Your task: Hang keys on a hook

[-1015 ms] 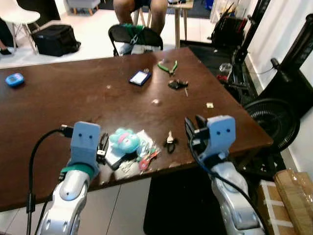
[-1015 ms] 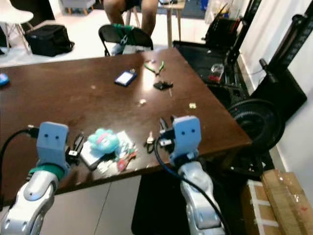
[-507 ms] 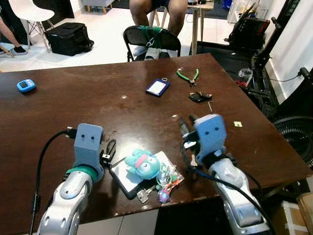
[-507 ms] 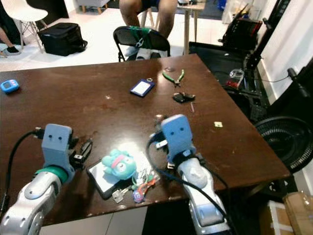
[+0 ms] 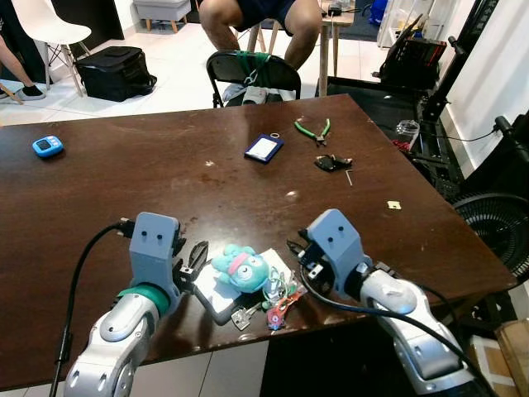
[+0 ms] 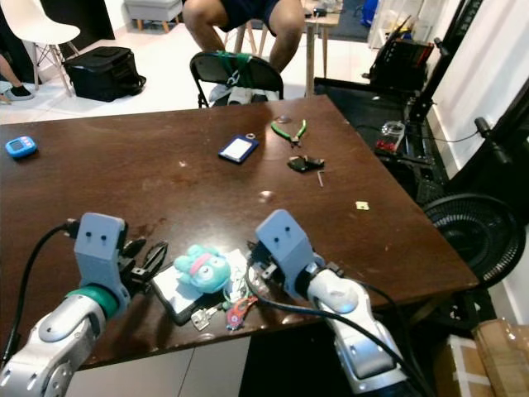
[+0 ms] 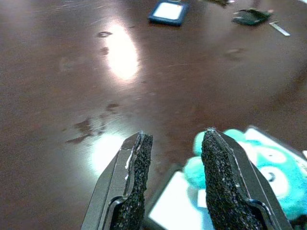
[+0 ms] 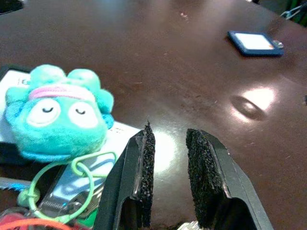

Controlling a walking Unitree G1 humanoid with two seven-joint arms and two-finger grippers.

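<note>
Two grippers hovered low over the near edge of the table (image 5: 99, 190) in the left eye view. The left gripper (image 5: 197, 258) sat in the lower left of the frame, its fingers parted beside a phone (image 5: 216, 299). A teal plush (image 5: 240, 268) lay on that phone at lower centre, and the keys (image 5: 263, 304) trailed from it toward the bottom edge. The right gripper (image 5: 299, 255) pointed in from the lower right, just beside the plush; a second small key that may have lain under it was hidden by the arm. No hook could be made out.

Right eye view: the same layout, with pliers (image 6: 288, 131) and a blue tag (image 6: 237, 148) well apart in the upper centre.

Left wrist view: both fingers (image 7: 136, 177) were spread with the phone's corner and the plush's edge partly between them, the plush at the lower right of the frame.

Right wrist view: the fingers (image 8: 145, 170) stood a narrow gap apart, gripping nothing, with the plush at the left and a green ring (image 8: 91, 165) and key below it.

By my judgement the step was still the pick-up. Next, the right gripper would need to shift onto the ring or keys, close, and lift.
</note>
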